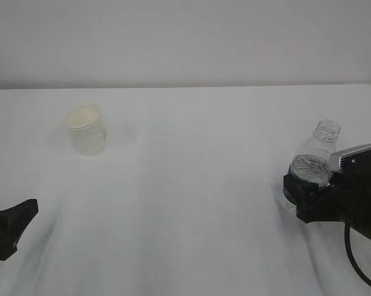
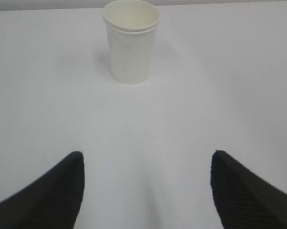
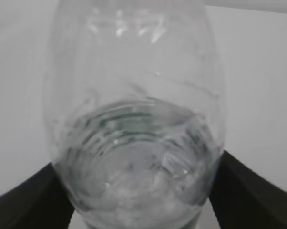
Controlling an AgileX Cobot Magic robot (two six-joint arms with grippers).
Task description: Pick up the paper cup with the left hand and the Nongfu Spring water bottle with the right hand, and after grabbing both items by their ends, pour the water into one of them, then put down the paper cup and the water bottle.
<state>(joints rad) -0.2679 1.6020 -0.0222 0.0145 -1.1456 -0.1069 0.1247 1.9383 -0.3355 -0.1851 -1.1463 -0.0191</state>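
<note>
The left hand (image 2: 146, 191) is hovering with jaws spread wide and empty, well short of the small white tapered paper cup (image 2: 131, 40) standing upright on the white worktop (image 1: 198, 185). The right hand (image 1: 315, 200) is holding its jaws wide around the clear ribbed plastic water bottle (image 1: 318, 154); whether they are gripping it, I cannot tell.

Bare worktop (image 2: 143, 133) all the way from the spread left jaws to the cup (image 2: 131, 43). On the right, bottle (image 3: 134, 124) filling the gap between the jaws.

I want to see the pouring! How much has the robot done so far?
Not much yet. The right hand sits around the bottle, whether gripping I can't tell. The left hand is open, short of the cup. Lifting, pouring and putting down remain.
</note>
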